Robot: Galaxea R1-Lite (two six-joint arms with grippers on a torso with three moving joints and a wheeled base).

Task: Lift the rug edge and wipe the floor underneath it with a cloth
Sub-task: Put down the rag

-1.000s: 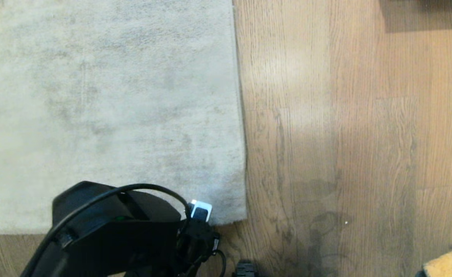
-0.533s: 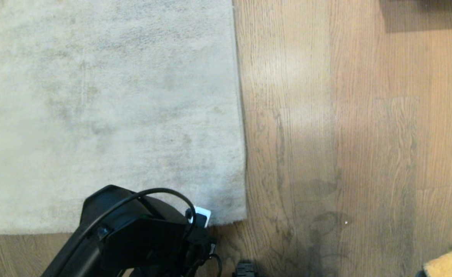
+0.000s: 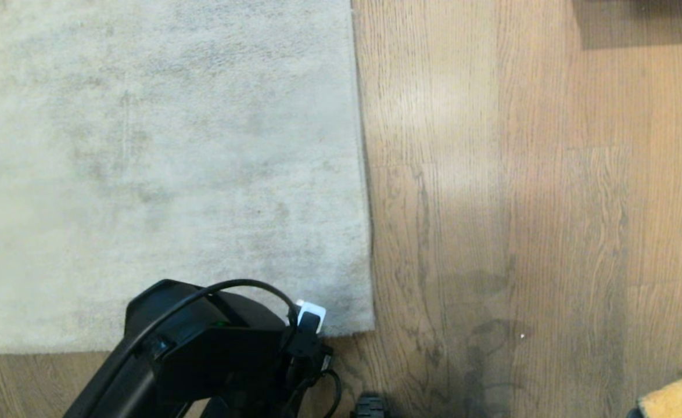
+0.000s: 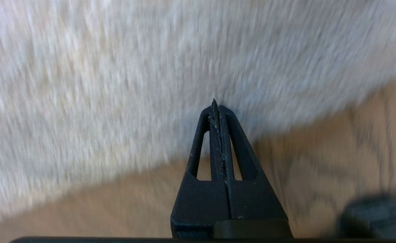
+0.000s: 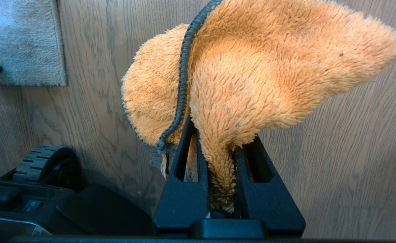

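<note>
Head view, rug edge (image 3: 366,174): straight border running 12 to 6 o'clock, corner at about 6 o'clock; lies flat on the floor (image 3: 521,203).
Head view, left arm: at 7 o'clock, over the rug's near corner.
Head view, cloth (image 3: 675,397): orange patch at 4 o'clock.
Left wrist view, left gripper (image 4: 218,108): fingers pressed together, nothing between them, tips at the rug's pile near its border.
Right wrist view, right gripper (image 5: 218,148): pinching the orange cloth, which fans out above the floor; dark stitched hem visible.
Right wrist view, base wheel (image 5: 44,162): at 8 o'clock.

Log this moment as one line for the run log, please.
left gripper: jaws shut, tips at the rug edge | rug flat on floor | right gripper: jaws shut on cloth | wiping not begun
</note>
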